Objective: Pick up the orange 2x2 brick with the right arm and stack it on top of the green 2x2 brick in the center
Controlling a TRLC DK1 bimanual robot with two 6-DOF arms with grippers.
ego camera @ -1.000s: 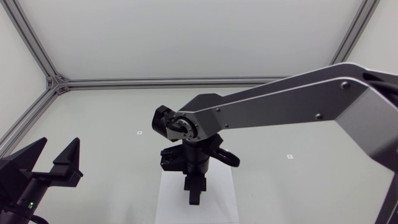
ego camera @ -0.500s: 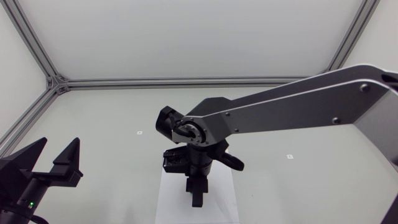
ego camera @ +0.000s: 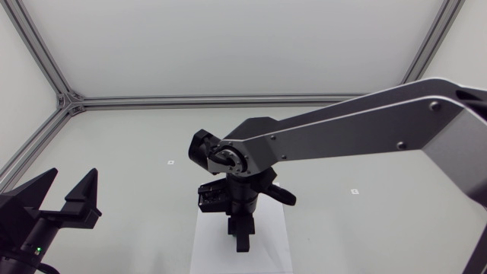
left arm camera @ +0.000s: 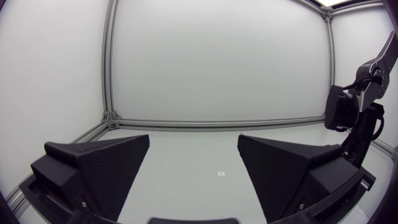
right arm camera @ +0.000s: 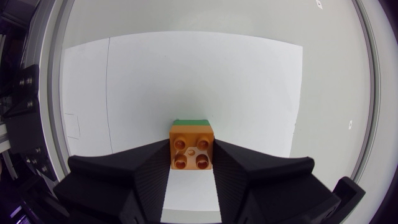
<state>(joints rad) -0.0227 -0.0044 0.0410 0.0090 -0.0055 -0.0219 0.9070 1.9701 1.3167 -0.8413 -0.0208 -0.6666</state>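
Right arm (ego camera: 342,125) dipped during last second, then eased back a hair. Wrist now over green brick (right arm camera: 190,122).
Right jaws clenched on orange brick (right arm camera: 192,147), one finger on each side.
Orange brick directly over green brick, only green far edge showing. Seated or just above: cannot tell.
White sheet (right arm camera: 249,93) under green brick.
Judgement: stacking at press-down stage, release not yet due.
Left jaws spread wide, empty, well apart from green brick.
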